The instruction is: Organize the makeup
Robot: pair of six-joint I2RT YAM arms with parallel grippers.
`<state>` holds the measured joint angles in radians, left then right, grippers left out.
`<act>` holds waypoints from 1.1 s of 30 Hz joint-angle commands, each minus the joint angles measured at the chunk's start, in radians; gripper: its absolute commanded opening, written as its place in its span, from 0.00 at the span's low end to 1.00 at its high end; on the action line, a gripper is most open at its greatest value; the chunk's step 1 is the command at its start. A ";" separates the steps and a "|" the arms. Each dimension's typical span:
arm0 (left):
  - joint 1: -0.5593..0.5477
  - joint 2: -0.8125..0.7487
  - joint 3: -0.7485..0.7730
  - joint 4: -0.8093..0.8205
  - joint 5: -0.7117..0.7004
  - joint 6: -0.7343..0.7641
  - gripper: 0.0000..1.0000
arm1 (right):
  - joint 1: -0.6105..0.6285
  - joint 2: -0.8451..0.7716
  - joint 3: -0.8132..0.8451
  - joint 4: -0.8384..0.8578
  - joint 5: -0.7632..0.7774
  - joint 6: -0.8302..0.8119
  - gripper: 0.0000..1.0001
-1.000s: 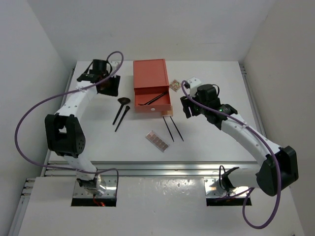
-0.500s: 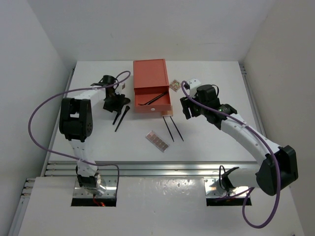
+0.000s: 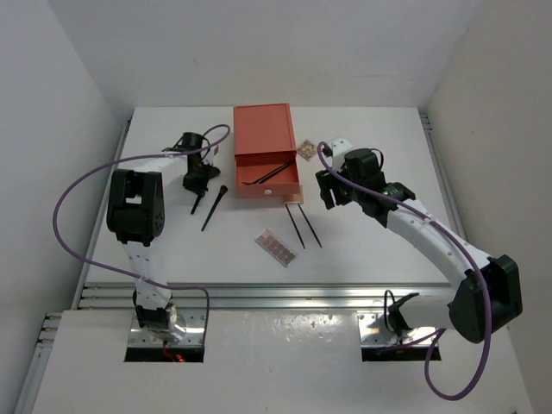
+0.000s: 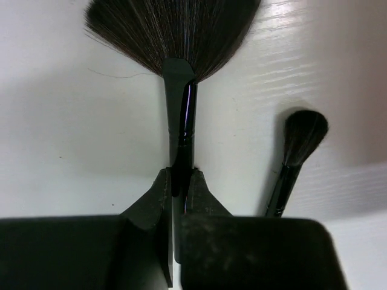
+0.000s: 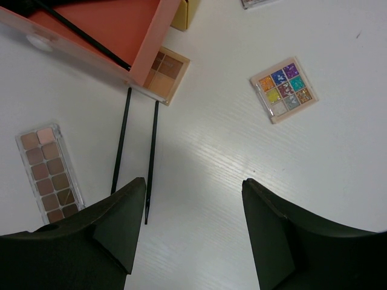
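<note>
My left gripper is low over the table, left of the drawer box, and shut on the thin dark handle of a fan brush. Its wide bristles spread ahead of the jaws. A smaller round brush lies just to its right, also in the top view. My right gripper is open and empty above the table. Two thin dark pencils lie by its left finger. A long pinkish-brown palette lies at the left, a square brown palette at the drawer's corner, and a colourful square palette to the right.
The orange-red drawer box stands at the table's back middle with its drawer pulled out toward me; a dark stick lies inside. The pencils and long palette lie in front of it. White walls enclose the table.
My left arm came down over the fan brush, and its jaws have shut on the handle. The right arm has not moved.
</note>
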<state>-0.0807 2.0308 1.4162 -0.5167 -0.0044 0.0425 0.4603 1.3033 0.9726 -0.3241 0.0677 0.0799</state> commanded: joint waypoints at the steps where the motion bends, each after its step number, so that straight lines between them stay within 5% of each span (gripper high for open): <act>1: 0.001 -0.007 -0.028 0.003 -0.080 0.010 0.00 | -0.002 0.007 0.021 0.013 0.001 0.003 0.65; 8: 0.001 -0.182 0.203 -0.029 -0.105 0.031 0.00 | 0.000 0.011 0.023 0.010 -0.002 0.006 0.65; 16: -0.223 -0.267 0.400 -0.106 0.073 0.180 0.00 | 0.000 0.013 -0.003 0.020 0.003 0.020 0.65; 22: -0.378 -0.199 0.339 -0.099 0.084 0.324 0.00 | 0.000 0.007 -0.014 0.002 0.012 0.020 0.65; 29: -0.409 -0.165 0.274 -0.013 0.064 0.324 0.00 | 0.012 -0.032 -0.038 -0.018 0.035 0.011 0.65; 30: -0.409 -0.165 0.274 -0.013 0.064 0.324 0.03 | -0.001 -0.036 -0.043 -0.018 0.037 0.009 0.65; 33: -0.409 -0.165 0.274 -0.013 0.055 0.324 0.35 | 0.000 -0.042 -0.052 -0.018 0.044 0.006 0.67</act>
<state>-0.4950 1.9141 1.6642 -0.5800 0.0582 0.3626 0.4610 1.2957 0.9272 -0.3531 0.0875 0.0834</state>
